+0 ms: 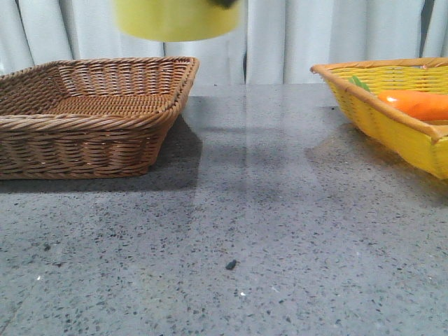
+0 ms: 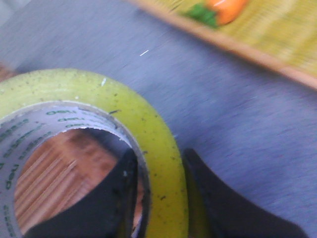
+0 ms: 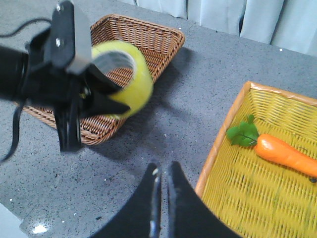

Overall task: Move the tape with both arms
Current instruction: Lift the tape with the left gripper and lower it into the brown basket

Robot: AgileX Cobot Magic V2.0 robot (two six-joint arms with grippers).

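The yellow tape hangs in the air at the top of the front view, above the right end of the brown basket. My left gripper is shut on the tape, one finger inside the white core and one outside the yellow wall. The right wrist view shows that left gripper holding the tape over the brown basket's corner. My right gripper is shut and empty, above the table between the two baskets, apart from the tape.
A yellow basket at the right holds an orange carrot toy with green leaves; it also shows in the right wrist view. The grey speckled table lies between the baskets. A white curtain hangs behind.
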